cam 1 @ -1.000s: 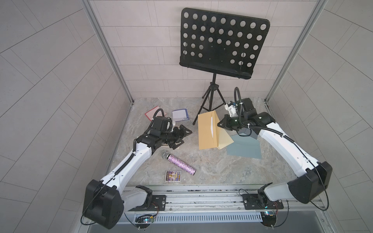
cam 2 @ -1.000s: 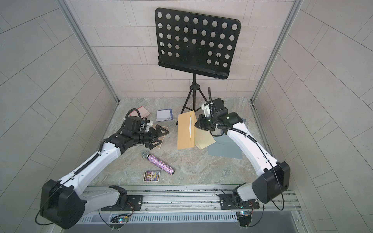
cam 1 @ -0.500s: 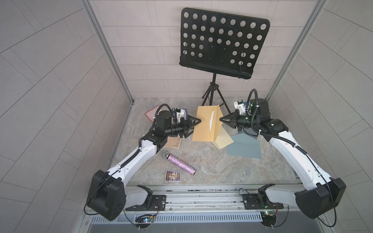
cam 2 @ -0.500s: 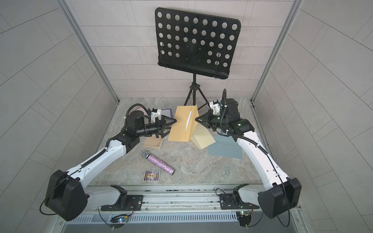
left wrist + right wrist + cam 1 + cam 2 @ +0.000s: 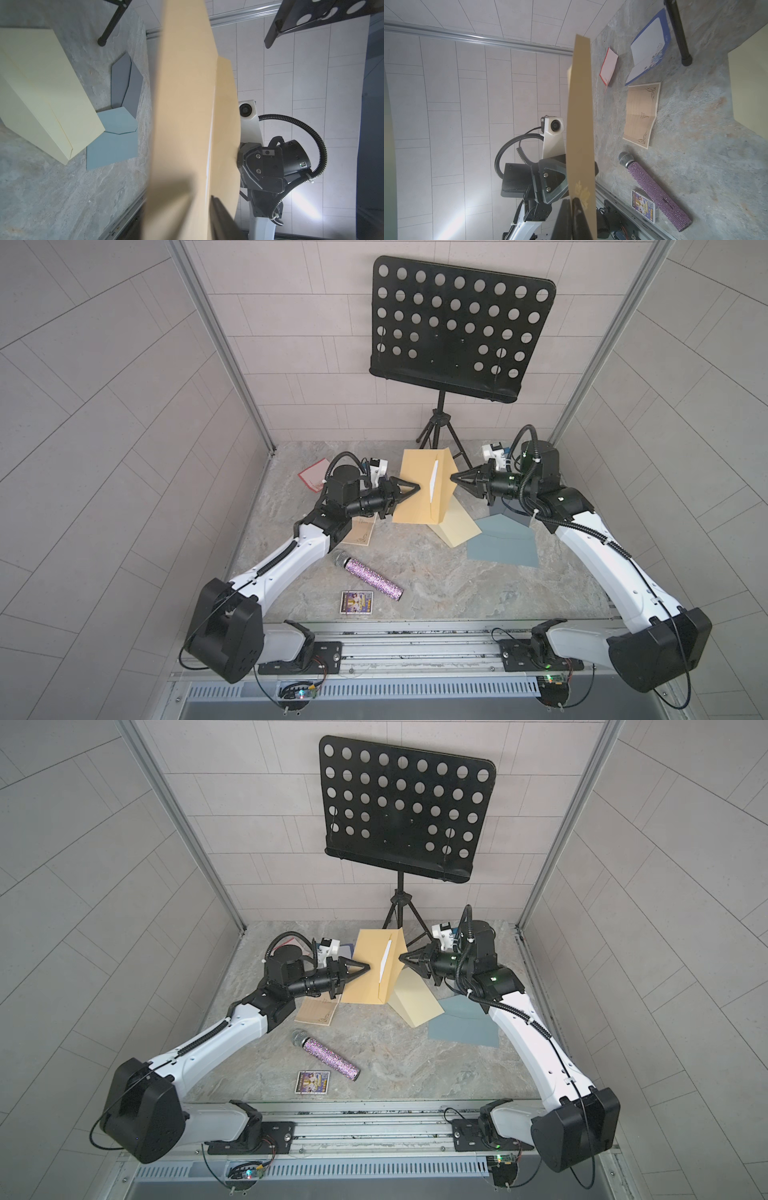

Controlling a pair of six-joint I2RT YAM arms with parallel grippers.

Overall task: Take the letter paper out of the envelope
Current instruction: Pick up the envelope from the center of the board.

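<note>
A black perforated music stand (image 5: 461,323) rises at the back of a grey stone-patterned table (image 5: 436,585); its lower legs are partly hidden behind what the arms hold. Two white-and-black arms reach in from the near rail and meet at mid-table.

Between them a tan envelope (image 5: 411,506) is held upright in the air, open edge facing up. The right tool (image 5: 454,477) is pinched tight on its right edge; the wrist view shows the dark fingers (image 5: 564,218) together on the paper. The left tool (image 5: 415,489) meets the envelope's left face. Up close, one finger (image 5: 220,216) lies on one side and a blurred dark shape on the other, so whether it is clamped cannot be told.

A pale yellow envelope (image 5: 455,526) lies below, partly covered by the tan one and overlapping a blue envelope (image 5: 503,547), whose far corner the right arm hides.

A glittery purple microphone (image 5: 372,576) lies nearer the rail. Three loose sheets lie at the left: a tan bordered one (image 5: 641,114), a blue-edged one (image 5: 650,41) and a red-edged one (image 5: 609,66), all at least partly hidden by the left arm in both top views. A small printed box (image 5: 356,602) sits beside the microphone.

The letter paper (image 5: 434,475) shows only as a thin white sliver inside the tan envelope's mouth.
</note>
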